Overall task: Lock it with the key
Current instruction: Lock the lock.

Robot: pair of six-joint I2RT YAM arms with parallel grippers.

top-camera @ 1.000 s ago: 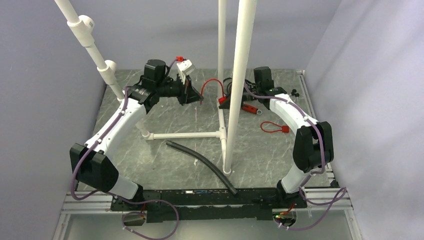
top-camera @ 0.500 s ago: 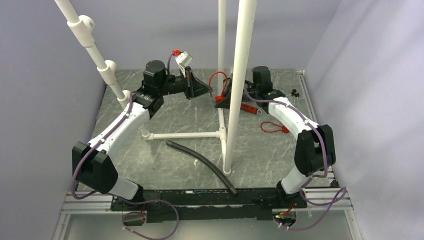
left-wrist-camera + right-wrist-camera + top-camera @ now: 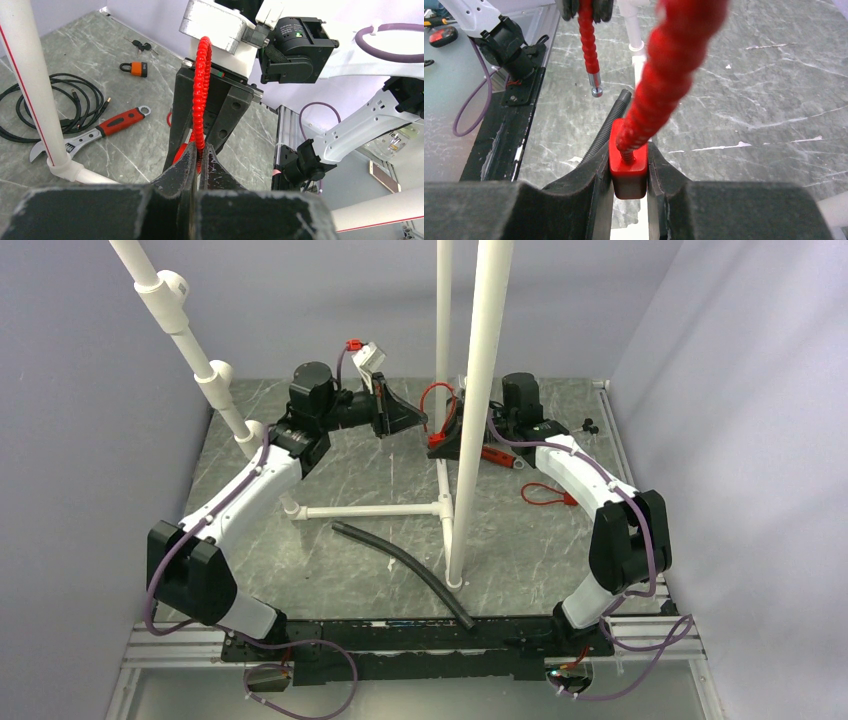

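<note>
A red cable lock hangs between my two grippers at the back of the table, beside the white upright pipe. My right gripper is shut on the lock's red body, and the ribbed red cable rises out of it. My left gripper is shut on that cable near its loose end, whose metal tip hangs free in the air. The key, small and black-headed, lies on the table by the far right wall, away from both grippers.
A red-handled wrench, a coiled black cord and an orange padlock lie behind the pipe frame. A second red cable lock lies at the right. A black hose runs across the near middle.
My left gripper has swung right and up with the cable end, closing in on the right gripper. The right arm has shifted slightly left.
</note>
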